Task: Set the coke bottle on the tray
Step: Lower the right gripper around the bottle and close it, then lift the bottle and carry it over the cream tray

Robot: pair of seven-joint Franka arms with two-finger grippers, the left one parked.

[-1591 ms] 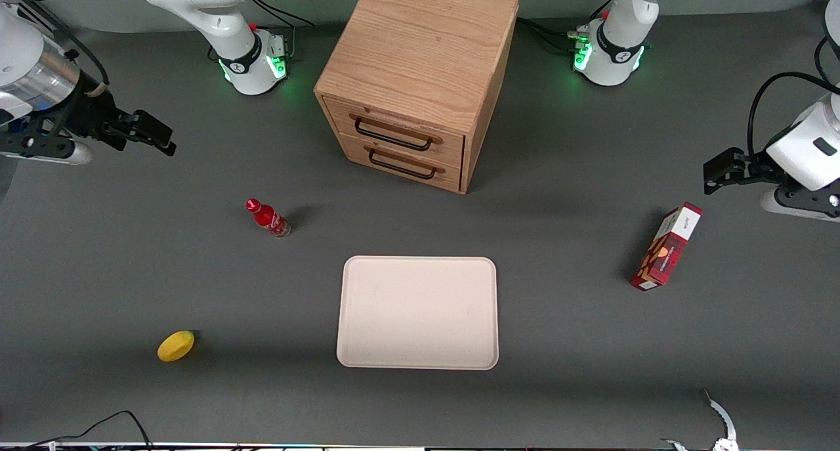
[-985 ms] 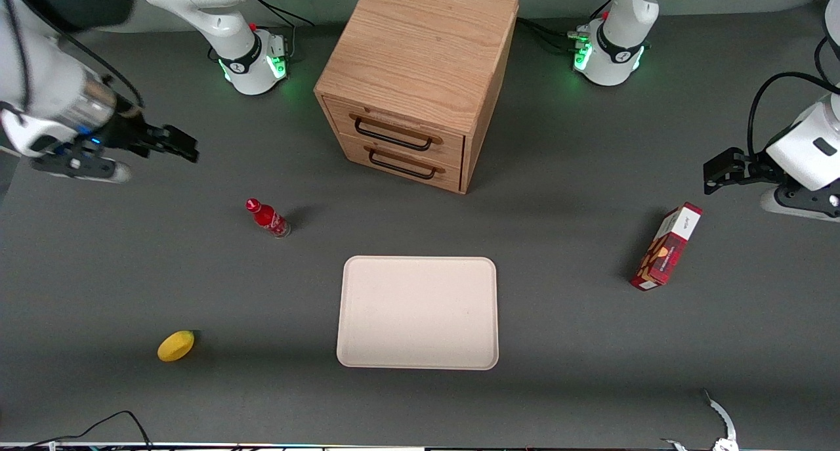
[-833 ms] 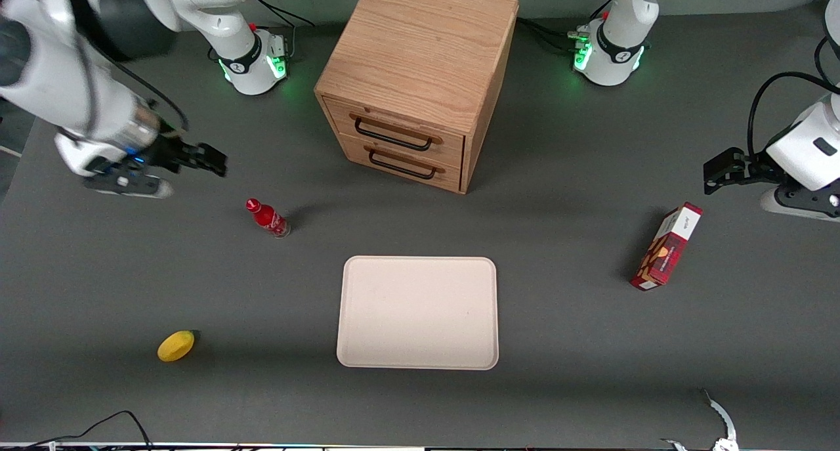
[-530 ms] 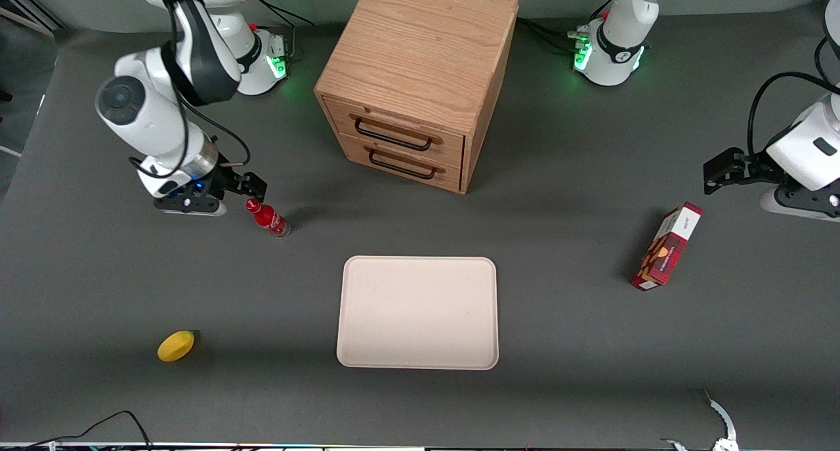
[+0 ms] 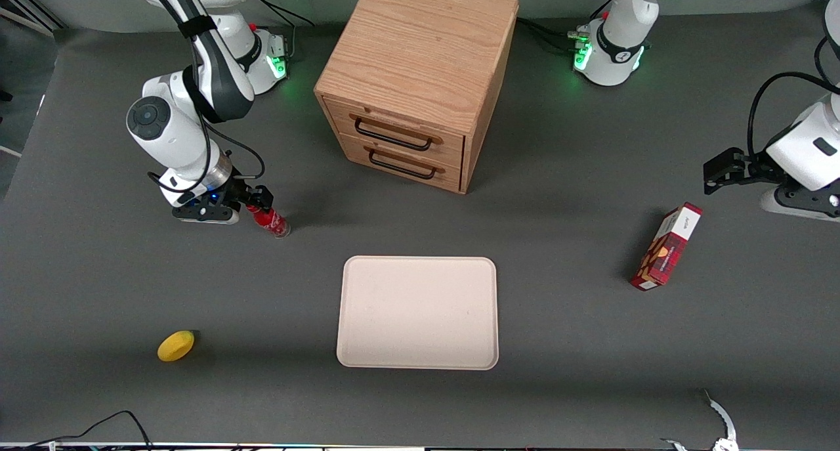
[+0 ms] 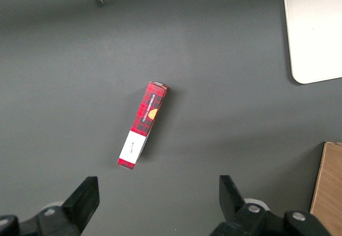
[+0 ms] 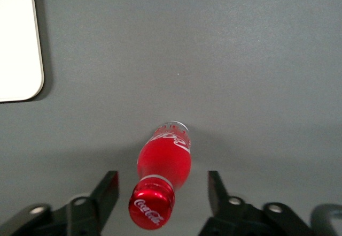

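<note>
Pincer (image 7: 160, 193) wide open around the upright coke bottle (image 7: 163, 164), gripping nothing; one off-centre nudge could tip it.

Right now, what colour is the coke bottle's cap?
Red with white lettering; the coke bottle shows best in the right wrist view, between the open gripper fingers.

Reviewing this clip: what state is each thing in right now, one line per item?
Coke bottle: upright on the table, capped, not gripped.
Gripper: open, fingers on either side of the bottle's top.
Tray: flat on the table, nothing on it.
Cabinet: both drawers shut.
Carton: on the table toward the parked arm's end.
Lemon: resting on the table, untouched.
</note>
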